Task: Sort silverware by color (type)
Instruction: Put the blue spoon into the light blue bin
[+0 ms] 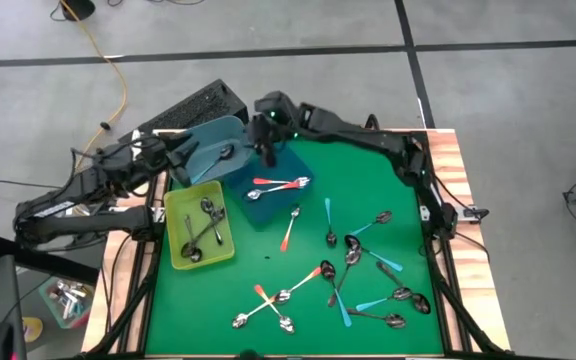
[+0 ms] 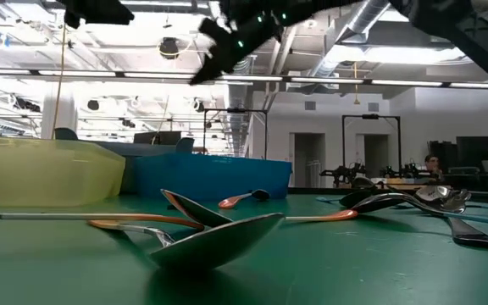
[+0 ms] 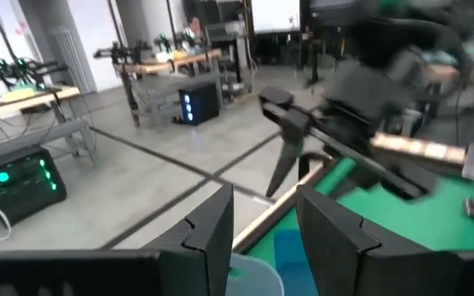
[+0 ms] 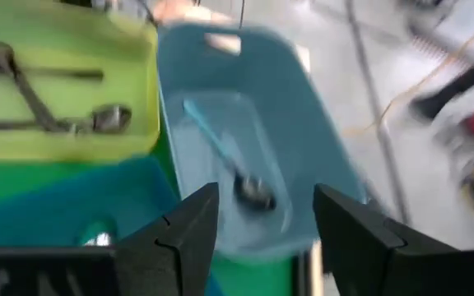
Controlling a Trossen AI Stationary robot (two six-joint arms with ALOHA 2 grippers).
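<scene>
Right jaws (image 4: 257, 226) open, empty above light-blue bin (image 1: 213, 150) at 11 o'clock holding teal spoon (image 4: 225, 156); left jaws (image 3: 262, 226) open; risk: clipping bin rim on retreat

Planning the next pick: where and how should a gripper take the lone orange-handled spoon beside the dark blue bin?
Take the orange-handled spoon by mid-handle, coming straight down and closing across it. It lies flat on the green mat, clear of other spoons, and the straight handle probably holds better than the rounded bowl.
</scene>
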